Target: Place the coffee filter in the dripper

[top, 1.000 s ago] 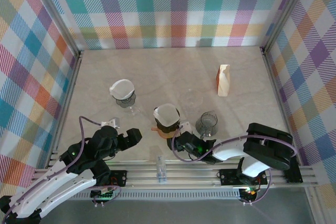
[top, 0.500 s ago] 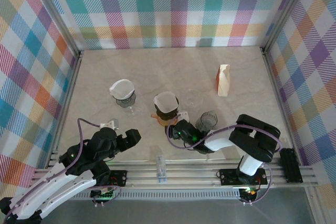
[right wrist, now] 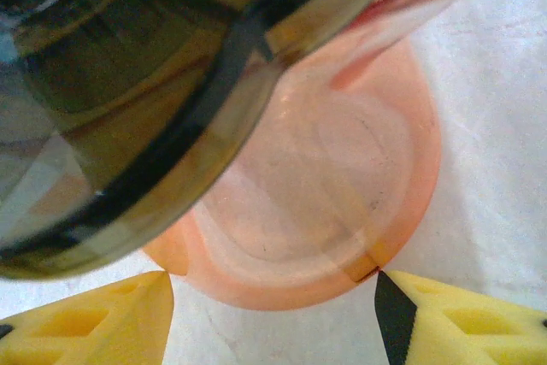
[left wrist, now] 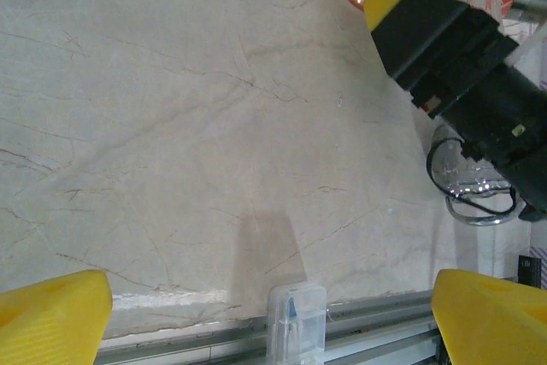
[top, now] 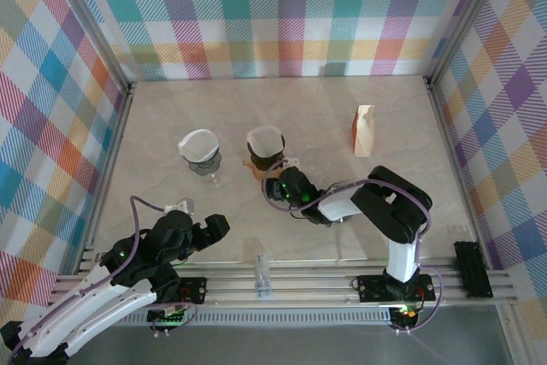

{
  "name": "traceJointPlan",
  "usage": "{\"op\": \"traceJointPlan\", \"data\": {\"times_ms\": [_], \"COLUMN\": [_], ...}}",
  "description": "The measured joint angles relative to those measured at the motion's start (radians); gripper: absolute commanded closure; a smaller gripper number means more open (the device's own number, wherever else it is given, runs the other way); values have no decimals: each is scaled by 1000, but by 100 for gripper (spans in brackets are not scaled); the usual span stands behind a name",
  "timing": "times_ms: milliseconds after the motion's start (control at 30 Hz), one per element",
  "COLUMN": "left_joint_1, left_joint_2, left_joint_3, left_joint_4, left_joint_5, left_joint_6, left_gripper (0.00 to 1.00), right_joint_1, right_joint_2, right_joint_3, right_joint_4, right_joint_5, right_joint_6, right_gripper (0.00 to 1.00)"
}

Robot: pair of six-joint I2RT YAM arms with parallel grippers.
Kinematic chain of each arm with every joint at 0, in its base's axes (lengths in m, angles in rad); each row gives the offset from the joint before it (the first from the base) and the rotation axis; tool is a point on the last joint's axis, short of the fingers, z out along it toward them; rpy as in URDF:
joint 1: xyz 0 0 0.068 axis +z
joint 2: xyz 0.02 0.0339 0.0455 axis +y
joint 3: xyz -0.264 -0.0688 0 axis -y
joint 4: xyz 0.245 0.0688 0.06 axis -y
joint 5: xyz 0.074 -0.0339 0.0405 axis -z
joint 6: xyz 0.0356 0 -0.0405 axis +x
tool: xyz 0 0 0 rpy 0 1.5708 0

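White paper coffee filter (top: pixel 266 138) already sits in the dark glass dripper with orange base (top: pixel 267 158), just ahead of the right pincer (right wrist: pixel 273 295); tips flank the base, grip unclear. Left pincer (left wrist: pixel 272 314) gapes wide.

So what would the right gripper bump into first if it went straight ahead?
The dripper's orange base. It sits right between the right gripper's fingertips and may even be touching them; depth is hard to judge.
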Motion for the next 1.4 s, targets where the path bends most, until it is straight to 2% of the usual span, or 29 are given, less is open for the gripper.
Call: {"op": "traceJointPlan", "data": {"times_ms": [200,433,767,933,1133,1400], "left_joint_1": [0,0,0,0,0,0], "left_joint_2": [3,34,121,201,244,261], "left_joint_3": [0,0,34,82,96,95], "left_joint_4": [4,25,53,86,121,155], "left_joint_5": [0,0,-4,-10,-37,-64], "left_joint_6": [0,2,46,90,118,118], "left_gripper": [4,3,0,0,0,0], "right_joint_1": [-37,-37,41,61,44,-156], "right_joint_2": [46,42,-199,-394,-602,-692], "right_joint_3": [90,92,-39,-42,27,113], "right_joint_4": [-43,-77,-283,-448,-787,-1157], "right_joint_5": [-35,-56,-81,-112,-44,0], "right_joint_6": [-7,-3,79,96,110,106], "right_gripper": [34,30,30,30,28,27]}}
